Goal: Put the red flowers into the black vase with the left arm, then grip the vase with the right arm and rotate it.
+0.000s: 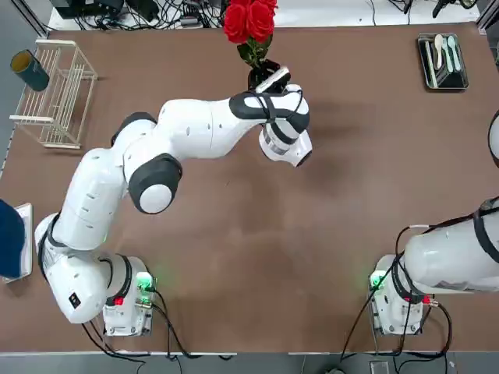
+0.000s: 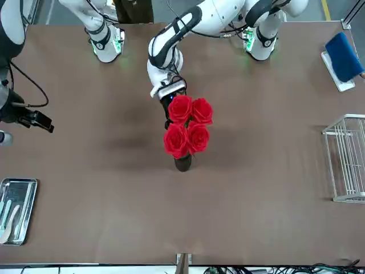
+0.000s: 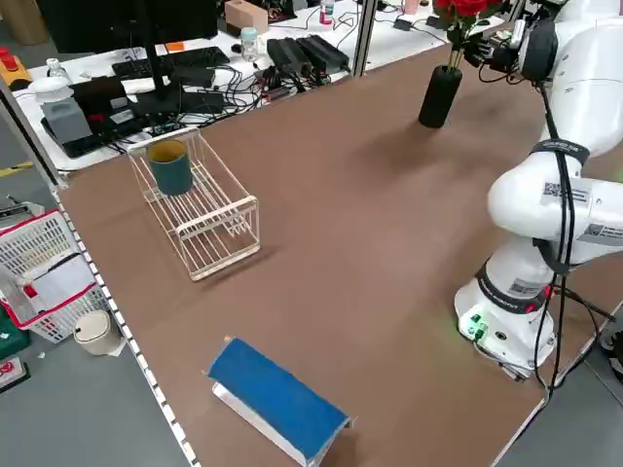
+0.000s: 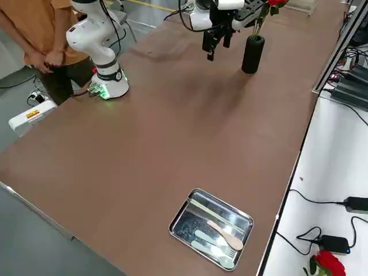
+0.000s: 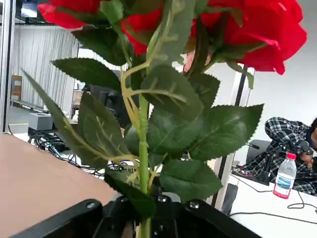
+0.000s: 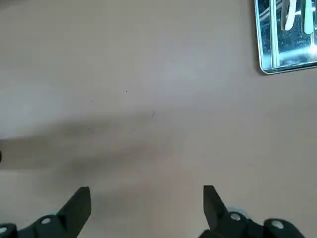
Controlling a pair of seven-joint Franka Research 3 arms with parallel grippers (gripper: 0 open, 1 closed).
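Observation:
The red flowers (image 1: 250, 21) stand upright with their green stems going down into the black vase (image 2: 183, 164) at the table's far middle. My left gripper (image 1: 273, 79) reaches over from the near side and is shut on the stems just above the vase's mouth. In the left wrist view the stem and leaves (image 5: 143, 148) rise from between the black fingers (image 5: 79, 215). From the left side the vase (image 3: 440, 95) shows below the gripper (image 3: 490, 47). My right gripper (image 2: 43, 123) hangs open above bare table off to the right side, far from the vase, with nothing between its fingers (image 6: 79, 203).
A metal tray (image 1: 443, 61) with utensils lies at the far right corner. A wire rack (image 1: 58, 93) with a dark teal cup (image 1: 30, 70) stands at the far left. A blue object (image 1: 11, 238) lies at the left edge. A person (image 4: 34, 40) stands behind the right arm's base.

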